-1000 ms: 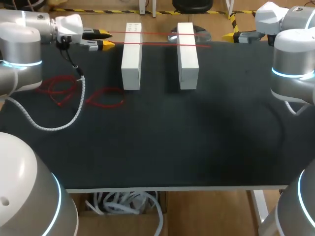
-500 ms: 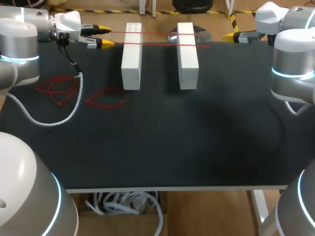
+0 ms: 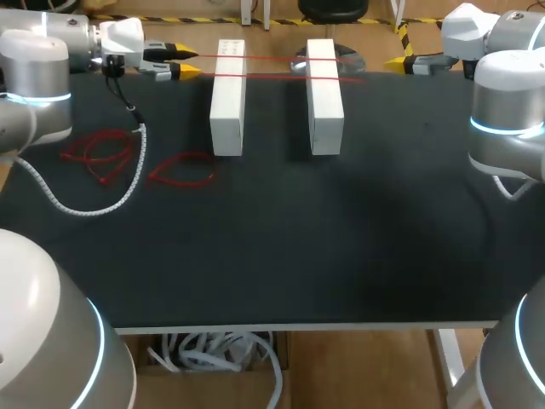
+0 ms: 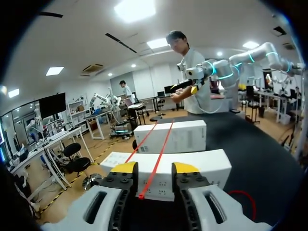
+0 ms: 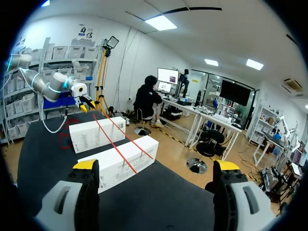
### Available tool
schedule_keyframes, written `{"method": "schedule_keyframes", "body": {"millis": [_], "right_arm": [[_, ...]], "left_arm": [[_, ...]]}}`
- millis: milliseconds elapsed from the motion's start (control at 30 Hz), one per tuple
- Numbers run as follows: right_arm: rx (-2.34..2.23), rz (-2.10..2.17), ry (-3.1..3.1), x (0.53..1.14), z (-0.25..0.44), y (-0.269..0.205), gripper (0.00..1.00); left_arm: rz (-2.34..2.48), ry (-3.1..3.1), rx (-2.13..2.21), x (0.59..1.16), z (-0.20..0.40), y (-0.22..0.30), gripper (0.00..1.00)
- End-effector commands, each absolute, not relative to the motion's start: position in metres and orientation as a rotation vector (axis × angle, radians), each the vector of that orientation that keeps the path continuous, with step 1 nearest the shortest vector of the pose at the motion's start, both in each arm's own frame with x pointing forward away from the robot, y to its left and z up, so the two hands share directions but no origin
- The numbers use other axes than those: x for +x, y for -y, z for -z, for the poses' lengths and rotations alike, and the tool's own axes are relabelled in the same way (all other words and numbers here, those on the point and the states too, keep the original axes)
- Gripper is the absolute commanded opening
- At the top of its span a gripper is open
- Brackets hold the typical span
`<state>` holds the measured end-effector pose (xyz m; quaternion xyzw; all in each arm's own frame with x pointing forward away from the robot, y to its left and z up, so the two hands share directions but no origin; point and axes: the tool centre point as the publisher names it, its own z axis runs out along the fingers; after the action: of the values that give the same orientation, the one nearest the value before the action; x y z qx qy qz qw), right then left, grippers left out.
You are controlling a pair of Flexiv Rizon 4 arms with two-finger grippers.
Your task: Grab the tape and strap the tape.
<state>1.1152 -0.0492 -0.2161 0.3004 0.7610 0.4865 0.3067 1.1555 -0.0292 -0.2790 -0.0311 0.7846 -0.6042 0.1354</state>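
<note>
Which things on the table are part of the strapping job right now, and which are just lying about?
In the job:
- two red tapes stretched over the left white box and the right white box
- left end effector, open, one tape's end between its fingers
- right end effector, open

Lying about:
- two loose red tape loops on the table, left of the boxes
</note>
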Motion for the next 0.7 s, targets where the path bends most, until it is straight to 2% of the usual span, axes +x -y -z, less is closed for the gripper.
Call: {"method": "schedule_keyframes", "body": {"millis": [33, 67, 100, 200, 267, 333, 367, 433, 567, 700], "right_arm": [[0.794, -1.289, -2.012, 1.115, 0.216, 0.050, 1.00], [0.794, -1.289, -2.012, 1.115, 0.216, 0.050, 1.00], [0.794, -1.289, -2.012, 1.115, 0.216, 0.050, 1.00], [0.794, -1.289, -2.012, 1.115, 0.216, 0.050, 1.00], [0.794, -1.289, -2.012, 1.115, 0.216, 0.050, 1.00], [0.794, -1.289, -2.012, 1.115, 0.216, 0.050, 1.00], [0.794, -1.289, -2.012, 1.115, 0.216, 0.050, 1.00], [0.794, -1.289, -2.012, 1.115, 0.216, 0.050, 1.00], [0.794, -1.289, -2.012, 1.115, 0.216, 0.050, 1.00], [0.794, -1.289, -2.012, 1.115, 0.216, 0.050, 1.00]], "left_arm": [[1.777, -2.279, -0.068, 1.166, 0.285, 0.028, 0.35], [1.778, -2.279, -0.068, 1.166, 0.286, 0.027, 0.29], [1.778, -2.280, -0.066, 1.166, 0.287, 0.027, 0.30], [1.779, -2.285, -0.057, 1.168, 0.289, 0.026, 0.38], [1.785, -2.288, -0.049, 1.169, 0.291, 0.026, 0.29], [1.787, -2.288, -0.048, 1.170, 0.291, 0.026, 0.31], [1.788, -2.288, -0.048, 1.170, 0.292, 0.026, 0.36], [1.794, -2.289, -0.045, 1.171, 0.293, 0.025, 0.32], [1.801, -2.294, -0.033, 1.172, 0.296, 0.025, 0.39], [1.806, -2.297, -0.028, 1.172, 0.300, 0.024, 0.37]]}}
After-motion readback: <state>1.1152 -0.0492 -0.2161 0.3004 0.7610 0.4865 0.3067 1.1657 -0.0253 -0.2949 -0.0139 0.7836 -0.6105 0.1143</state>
